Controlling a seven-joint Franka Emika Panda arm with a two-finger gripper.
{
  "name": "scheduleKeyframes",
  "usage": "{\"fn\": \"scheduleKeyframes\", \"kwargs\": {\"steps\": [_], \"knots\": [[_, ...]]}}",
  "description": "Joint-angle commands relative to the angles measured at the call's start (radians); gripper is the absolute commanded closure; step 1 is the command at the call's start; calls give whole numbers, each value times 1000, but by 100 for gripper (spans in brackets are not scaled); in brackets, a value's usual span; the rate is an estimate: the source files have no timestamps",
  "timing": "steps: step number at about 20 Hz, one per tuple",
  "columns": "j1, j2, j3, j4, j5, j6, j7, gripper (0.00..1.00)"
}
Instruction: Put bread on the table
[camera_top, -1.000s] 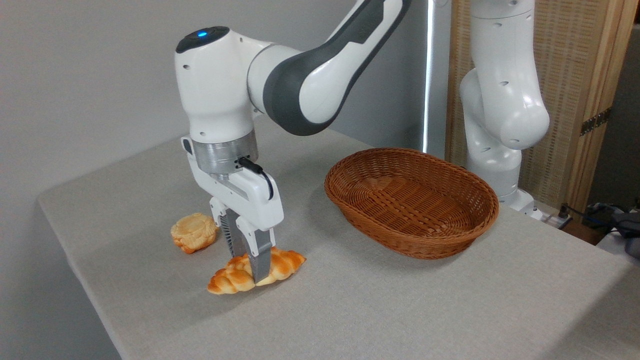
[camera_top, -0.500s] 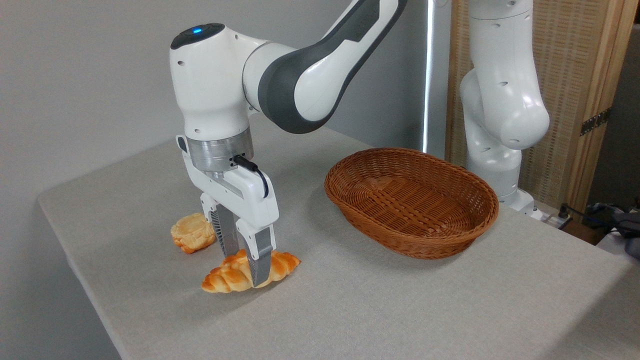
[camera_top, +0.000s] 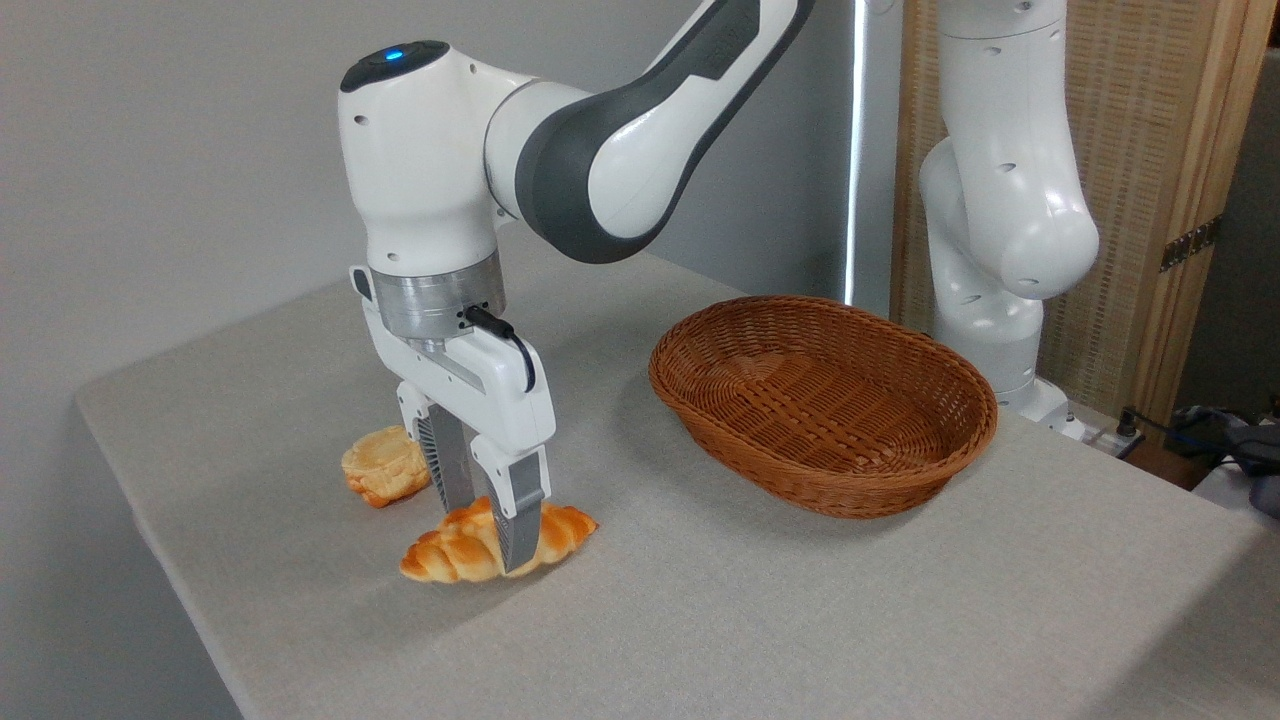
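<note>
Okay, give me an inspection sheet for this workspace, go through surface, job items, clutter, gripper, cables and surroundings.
Surface: table covered in light grey cloth, no spills or stains seen.
Job's things: braided bread loaf low at the cloth near the front left edge; contact with the table cannot be told.
Clutter: small round pastry behind the loaf; brown oval wicker basket to the right, with nothing seen in it.
Gripper: gripper pointing down, fingers open around the loaf's middle.
Cables: short black cable looped at the wrist; cables off the table's far right edge.
Surroundings: grey wall, wooden woven screen behind the arm's base.
</note>
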Motion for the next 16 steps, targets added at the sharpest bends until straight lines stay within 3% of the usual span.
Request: {"fn": "scheduleKeyframes", "kwargs": {"steps": [1, 7, 10, 16], "knots": [[-3, -10, 4, 5, -12, -11, -18, 0], [-2, -22, 2, 17, -12, -23, -18, 0], [12, -35, -11, 86, -12, -122, -15, 0], [211, -50, -195, 311, -12, -464, -6, 0]]}}
